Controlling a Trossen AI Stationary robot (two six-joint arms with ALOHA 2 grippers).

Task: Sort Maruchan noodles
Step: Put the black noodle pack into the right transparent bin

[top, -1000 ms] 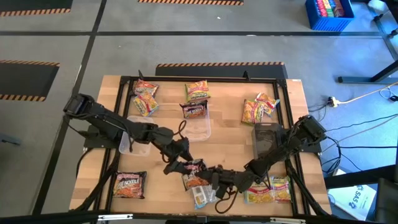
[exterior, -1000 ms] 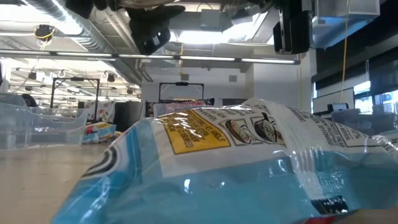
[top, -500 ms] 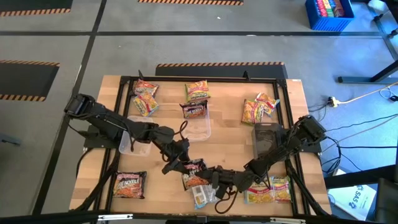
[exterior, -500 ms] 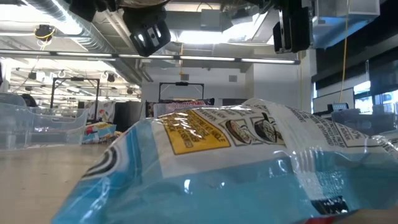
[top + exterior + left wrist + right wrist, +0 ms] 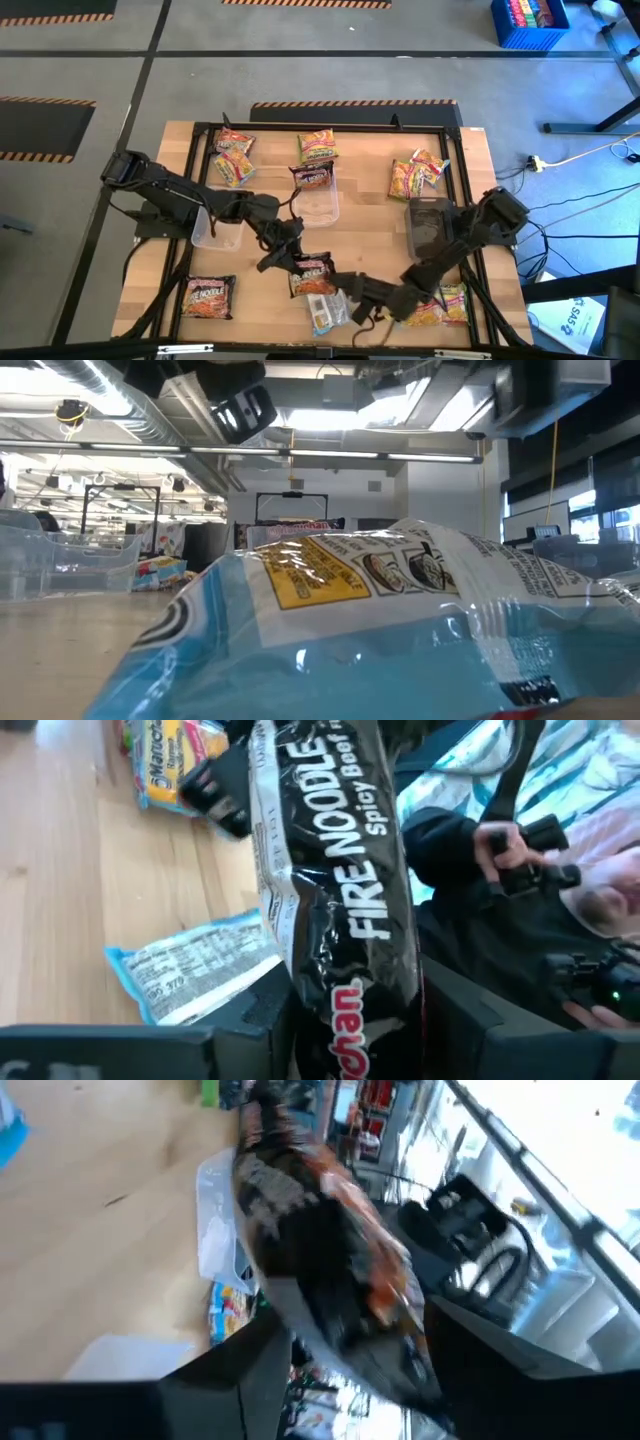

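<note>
Left claw (image 5: 287, 258) closed on one end of the dark packet (image 5: 313, 270), the packet wedged between both fingers in the left wrist view, with "FIRE NOODLE Spicy Beef" running along its wrapper. Right claw (image 5: 346, 291) at the packet's other end, the packet filling the right wrist view too; gripping or already loose there, cannot tell. Just beside the dark packet, on the near-edge side, a light blue packet (image 5: 325, 312) flat on the table (image 5: 370, 235), looming large across the low view. Farther along from the dark packet toward the right arm, a yellow-green packet (image 5: 452, 300) partly under that arm. Well off from the dark packet toward the left arm, an orange-red packet (image 5: 208, 296) lying alone. Beyond the dark packet, toward the far edge, a clear bin (image 5: 318, 207) with a second dark packet (image 5: 313, 176) at its far rim and a yellow-green one (image 5: 318, 146) just past that. Far-left of the dark packet, two more packets (image 5: 232, 155) close together, with another clear bin (image 5: 212, 228) nearer, partly under the left arm. Far-right of the dark packet, a pair of yellowish packets (image 5: 415, 175) overlapping, and a third bin (image 5: 428, 220) beside the right arm.
</note>
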